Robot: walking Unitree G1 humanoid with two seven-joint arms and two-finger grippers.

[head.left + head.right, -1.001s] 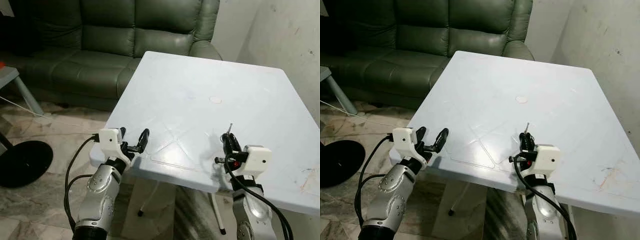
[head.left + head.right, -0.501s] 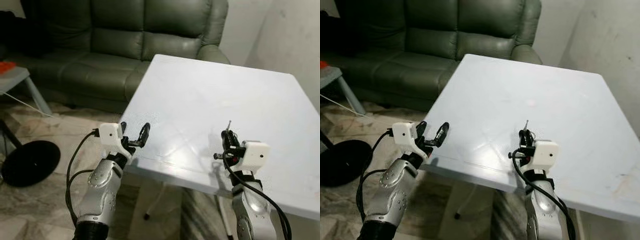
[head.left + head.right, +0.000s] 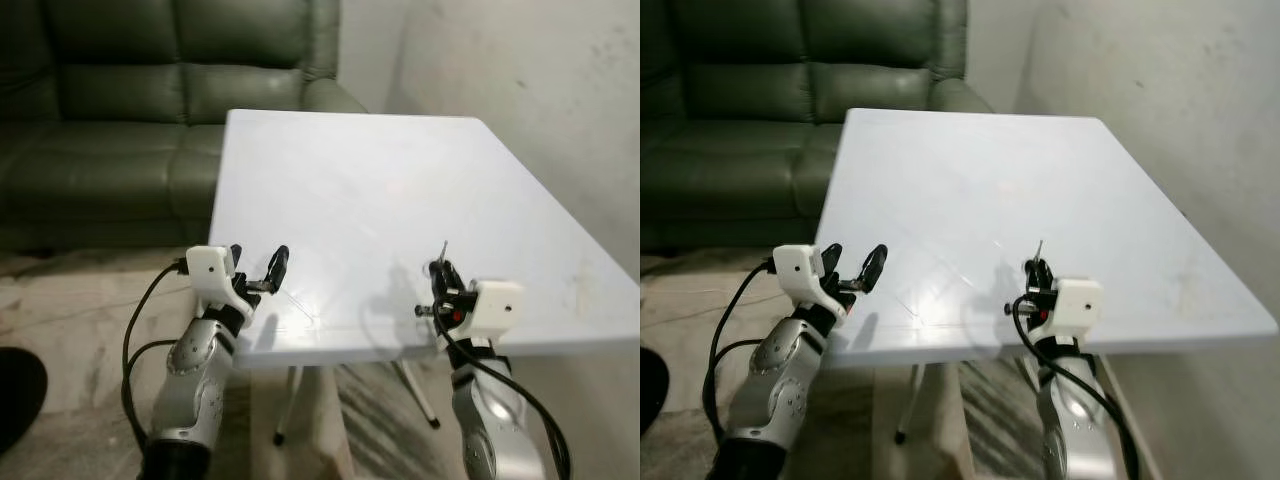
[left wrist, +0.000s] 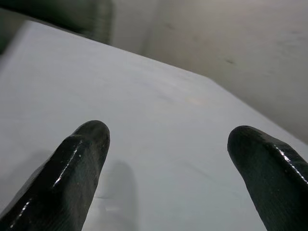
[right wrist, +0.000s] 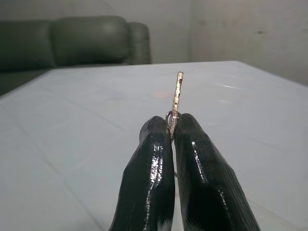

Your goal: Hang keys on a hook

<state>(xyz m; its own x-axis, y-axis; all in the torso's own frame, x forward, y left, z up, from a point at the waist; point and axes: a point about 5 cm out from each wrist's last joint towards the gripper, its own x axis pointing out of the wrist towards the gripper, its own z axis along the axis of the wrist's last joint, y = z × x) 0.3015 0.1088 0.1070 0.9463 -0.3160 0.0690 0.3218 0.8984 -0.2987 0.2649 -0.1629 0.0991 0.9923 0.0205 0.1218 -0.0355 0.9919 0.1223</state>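
Key [image 5: 176,98] pinched edge-on between closed fingertips of right gripper [image 5: 172,126], blade sticking up past them, ring just at the pinch. Held above near edge of white table [image 3: 380,180], on its right side. Left gripper [image 3: 258,272] over table's near left corner, fingers [image 4: 79,163] spread wide, holding nothing. Green sofa [image 3: 120,110] beyond table's far left; bare wall [image 3: 1160,110] along its right.

White table [image 3: 400,190], near edge facing the robot. Left gripper [image 3: 257,272] over the near-left corner, fingers apart, nothing between them. Right gripper [image 3: 441,277] above the near edge, fingers pinched on a key [image 3: 443,250] sticking up. Green sofa [image 3: 130,100] past the far-left corner.
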